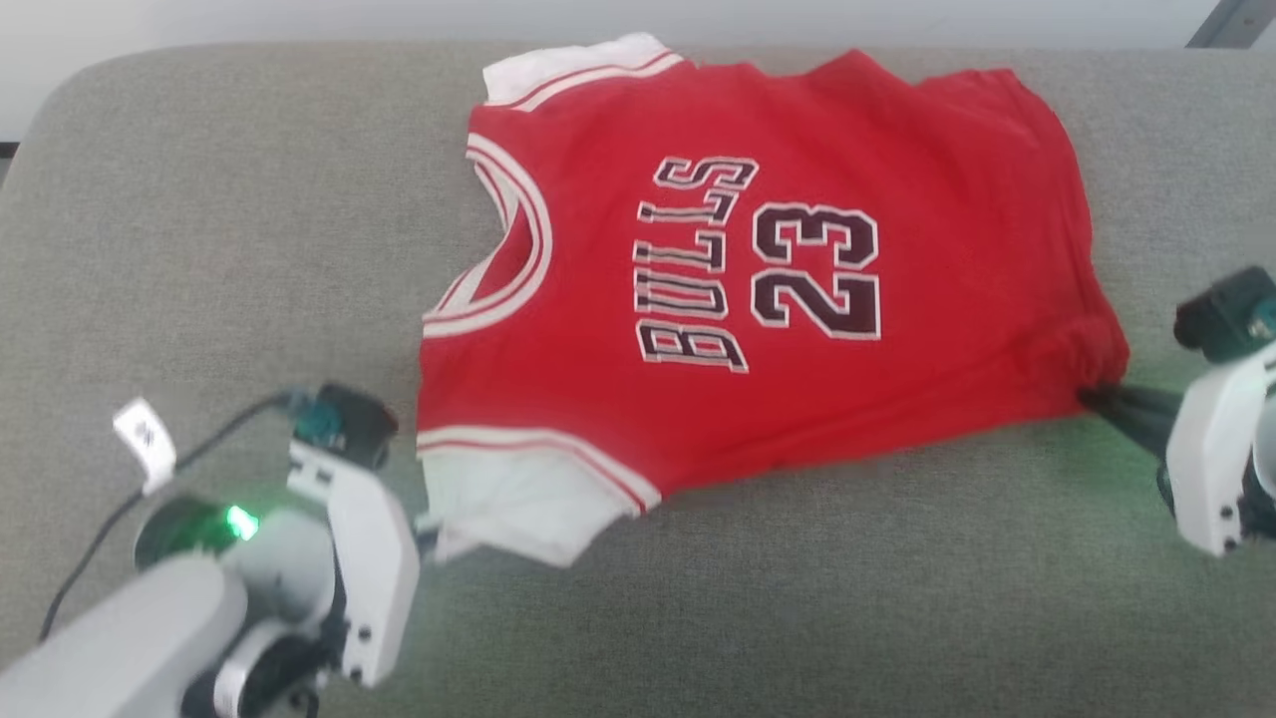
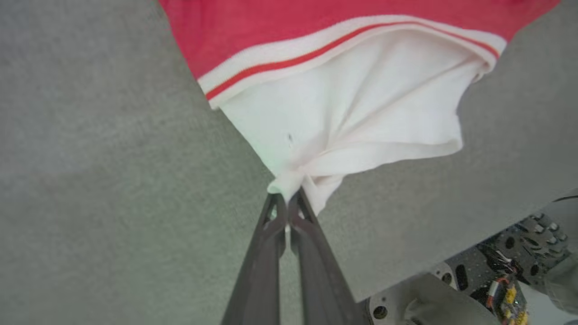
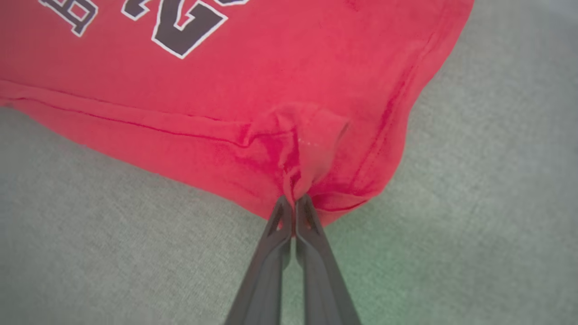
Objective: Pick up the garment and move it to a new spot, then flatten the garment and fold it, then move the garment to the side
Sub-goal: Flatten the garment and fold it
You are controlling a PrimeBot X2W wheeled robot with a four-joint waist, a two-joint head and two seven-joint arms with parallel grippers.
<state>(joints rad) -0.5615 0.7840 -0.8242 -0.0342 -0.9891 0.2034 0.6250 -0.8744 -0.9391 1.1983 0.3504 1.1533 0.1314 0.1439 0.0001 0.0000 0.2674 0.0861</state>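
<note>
The grey cushion (image 1: 199,249) spreads wide under the garment (image 1: 947,299), which lies face up and mostly flat on it. The garment's long axis runs across me: neck opening toward my left, hem toward my right. Both my arms work its near long edge, one at each end, so each is nearest its own corner and neither has to cross. My left gripper (image 2: 289,201) is at the garment's neck end, fingers closed tight on the tip of the near white sleeve (image 2: 361,113), which bunches to a point at the pinch. My right gripper (image 3: 294,201) is at the garment's hem end, clamped on the near hem corner (image 3: 311,135), which puckers into a small fold. I judge the next move turns on carrying this near edge evenly, both ends together.
</note>
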